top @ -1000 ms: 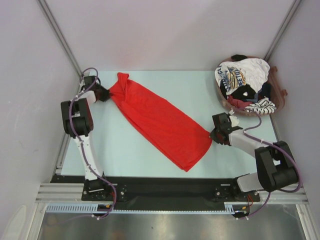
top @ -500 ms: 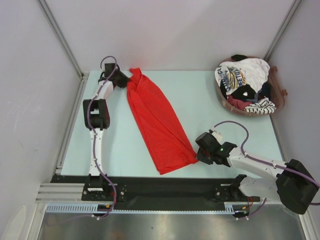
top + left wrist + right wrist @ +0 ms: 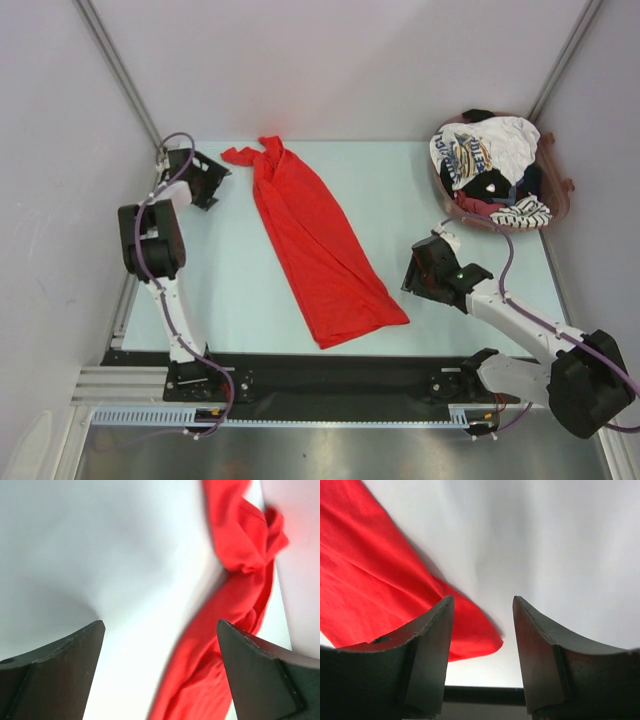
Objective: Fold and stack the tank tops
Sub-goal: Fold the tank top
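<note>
A large bright red tank top (image 3: 315,245) lies stretched out on the pale table (image 3: 400,190), its straps bunched at the far end and its hem near the front edge. My left gripper (image 3: 214,177) is open just left of the straps, apart from them. In the left wrist view the gripper (image 3: 160,625) is wide open, with the red tank top (image 3: 235,595) lying on the table beyond its jaws. My right gripper (image 3: 412,275) is open just right of the hem. The right wrist view shows it (image 3: 483,600) empty, with the red hem corner (image 3: 470,635) below.
A brown basket (image 3: 562,190) at the back right holds a heap of tank tops: a white printed one (image 3: 480,150), a black-and-white striped one (image 3: 522,212) and dark cloth (image 3: 492,185). The black front rail (image 3: 330,365) runs just past the hem.
Both grippers opened and let go of the red tank top. The left one drew back to the left, the right one pulled away to the right. The garment now lies loose on the table.
</note>
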`<action>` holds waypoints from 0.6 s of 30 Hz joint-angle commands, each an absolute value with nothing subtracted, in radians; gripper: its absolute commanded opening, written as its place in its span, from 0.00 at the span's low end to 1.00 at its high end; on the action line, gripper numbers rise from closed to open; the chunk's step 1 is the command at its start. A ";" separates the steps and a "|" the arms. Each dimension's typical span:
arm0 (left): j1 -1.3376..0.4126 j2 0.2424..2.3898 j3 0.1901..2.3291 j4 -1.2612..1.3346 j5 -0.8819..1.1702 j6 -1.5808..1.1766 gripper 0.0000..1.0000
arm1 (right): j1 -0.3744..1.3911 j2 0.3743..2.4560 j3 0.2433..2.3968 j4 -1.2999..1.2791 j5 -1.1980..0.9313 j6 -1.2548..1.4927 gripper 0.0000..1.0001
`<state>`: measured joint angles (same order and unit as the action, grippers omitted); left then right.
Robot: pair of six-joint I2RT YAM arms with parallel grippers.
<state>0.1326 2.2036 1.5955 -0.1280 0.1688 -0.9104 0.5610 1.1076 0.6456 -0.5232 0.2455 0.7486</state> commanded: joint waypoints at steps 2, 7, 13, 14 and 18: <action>0.149 1.977 1.408 -0.132 0.107 -0.830 1.00 | 0.514 1.132 0.644 -0.420 0.140 0.621 0.55; 0.094 1.709 1.099 -0.077 0.138 -0.769 1.00 | 0.459 1.239 0.676 -0.279 0.009 0.529 0.52; -0.131 1.256 0.690 -0.094 0.136 -0.721 1.00 | 0.453 1.519 0.846 -0.158 -0.159 0.443 0.48; -0.153 1.209 0.652 -0.104 0.135 -0.735 1.00 | 0.449 1.551 0.874 -0.150 -0.172 0.436 0.48; -0.256 0.984 0.508 -0.175 0.095 -0.794 0.99 | 0.423 1.745 1.053 -0.135 -0.192 0.410 0.51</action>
<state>-0.2119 1.0996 0.5865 -0.1272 0.1345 -0.7643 0.4454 1.6390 0.9192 -0.2180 -0.1337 0.4664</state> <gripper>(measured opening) 0.992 0.500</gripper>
